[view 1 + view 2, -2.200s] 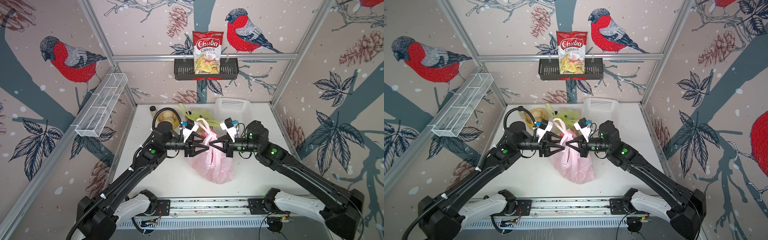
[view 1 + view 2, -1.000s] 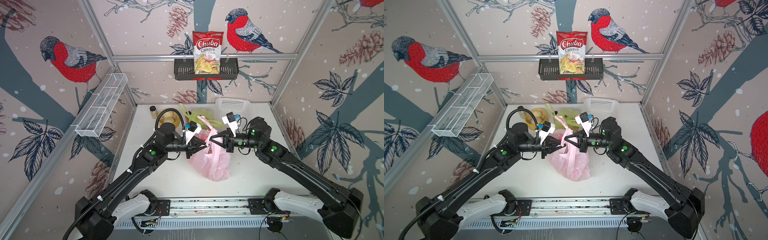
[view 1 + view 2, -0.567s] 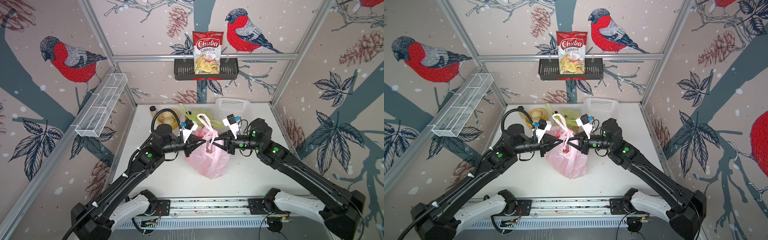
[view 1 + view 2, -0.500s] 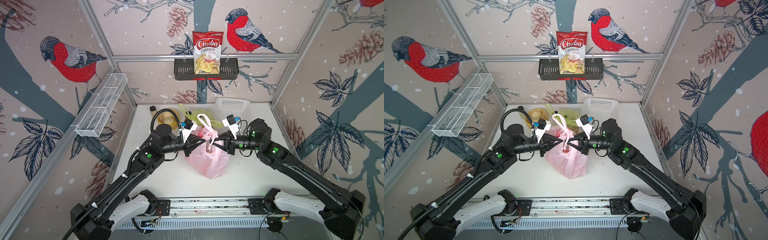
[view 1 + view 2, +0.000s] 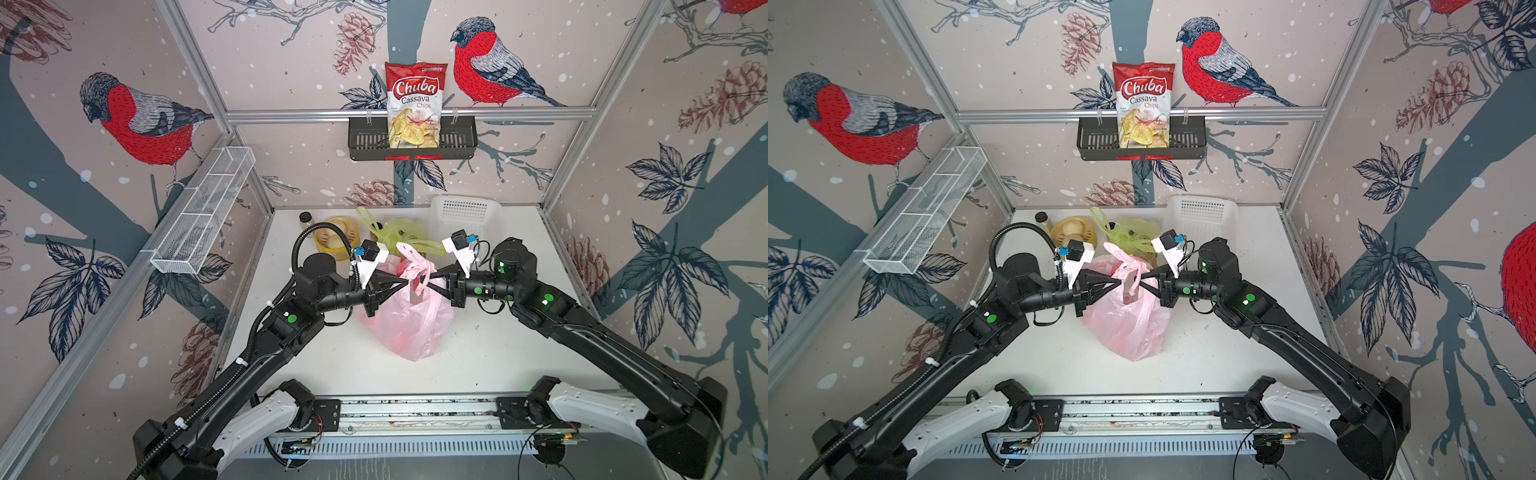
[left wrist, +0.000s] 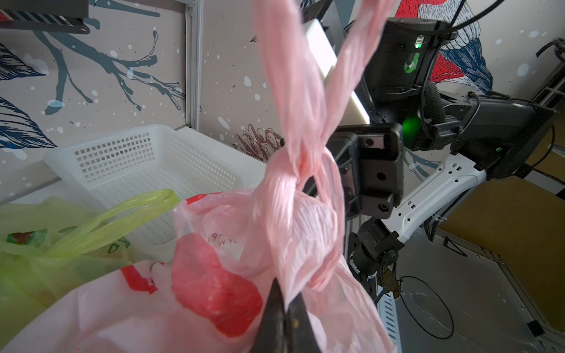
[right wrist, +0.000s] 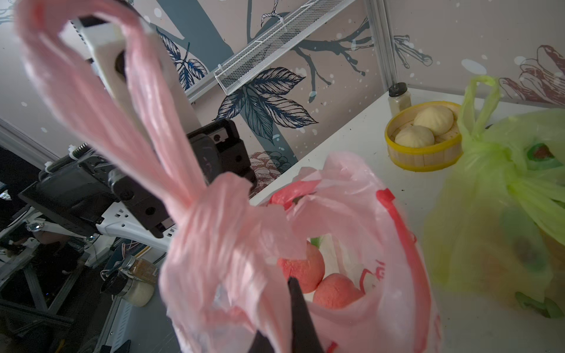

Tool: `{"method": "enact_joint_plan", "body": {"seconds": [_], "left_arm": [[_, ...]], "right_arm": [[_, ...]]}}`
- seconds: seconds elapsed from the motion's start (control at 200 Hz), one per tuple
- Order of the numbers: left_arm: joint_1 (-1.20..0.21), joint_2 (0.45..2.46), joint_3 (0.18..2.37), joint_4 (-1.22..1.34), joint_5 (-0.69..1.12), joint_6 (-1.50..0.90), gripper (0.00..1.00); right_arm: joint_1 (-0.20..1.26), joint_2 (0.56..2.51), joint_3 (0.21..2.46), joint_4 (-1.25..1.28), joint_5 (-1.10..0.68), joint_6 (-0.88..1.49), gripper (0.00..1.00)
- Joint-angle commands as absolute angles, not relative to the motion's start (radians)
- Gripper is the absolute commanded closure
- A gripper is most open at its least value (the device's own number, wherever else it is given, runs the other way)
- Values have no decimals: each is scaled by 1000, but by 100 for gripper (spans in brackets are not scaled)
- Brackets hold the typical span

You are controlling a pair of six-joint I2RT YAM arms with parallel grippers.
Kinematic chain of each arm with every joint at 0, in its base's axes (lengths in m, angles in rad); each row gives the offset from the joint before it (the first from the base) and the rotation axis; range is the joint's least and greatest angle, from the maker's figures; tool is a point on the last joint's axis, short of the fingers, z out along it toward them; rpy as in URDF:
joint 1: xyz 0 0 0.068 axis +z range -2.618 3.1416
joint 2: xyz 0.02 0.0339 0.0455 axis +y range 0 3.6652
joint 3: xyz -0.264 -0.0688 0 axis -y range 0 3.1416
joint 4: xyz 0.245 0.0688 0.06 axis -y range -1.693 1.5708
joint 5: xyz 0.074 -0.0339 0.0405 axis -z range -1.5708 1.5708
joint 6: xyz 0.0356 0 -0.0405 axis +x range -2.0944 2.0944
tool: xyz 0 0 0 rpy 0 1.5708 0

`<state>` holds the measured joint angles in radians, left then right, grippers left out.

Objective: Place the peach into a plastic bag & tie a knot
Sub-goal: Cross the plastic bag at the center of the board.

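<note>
Pink plastic bag [image 5: 409,328], peaches [image 7: 305,269] inside, handles [image 6: 293,91] in left tool [image 5: 400,284] and right tool [image 5: 433,277]

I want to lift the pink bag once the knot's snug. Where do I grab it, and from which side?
Take the pink bag by its handle strands just above the knot, where they bunch into a narrow upright stem. Come in level from either side, jaws across the strands. The body below is slack film and would probably slip.
</note>
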<state>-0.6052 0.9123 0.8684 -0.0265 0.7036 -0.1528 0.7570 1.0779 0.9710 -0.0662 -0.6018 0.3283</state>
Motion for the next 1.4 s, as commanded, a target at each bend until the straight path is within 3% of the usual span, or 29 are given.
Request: {"method": "enact_joint_plan", "body": {"seconds": [0.0, 0.496, 0.621, 1.011, 1.286, 1.396], "left_arm": [[-608, 908, 855, 45, 769, -180, 100], [-666, 945, 798, 184, 826, -245, 100], [-678, 956, 784, 214, 836, -261, 100], [-737, 1003, 697, 439, 745, -342, 100], [-738, 923, 636, 468, 611, -341, 100], [-738, 881, 622, 452, 569, -343, 84]], "right_arm": [[756, 1094, 990, -61, -537, 322, 100], [857, 1170, 1025, 23, -145, 366, 100], [861, 1166, 1001, 100, -118, 409, 100], [838, 1196, 830, 694, -442, 726, 100], [831, 1280, 844, 895, -685, 872, 100], [816, 1285, 842, 921, -712, 895, 100]]}}
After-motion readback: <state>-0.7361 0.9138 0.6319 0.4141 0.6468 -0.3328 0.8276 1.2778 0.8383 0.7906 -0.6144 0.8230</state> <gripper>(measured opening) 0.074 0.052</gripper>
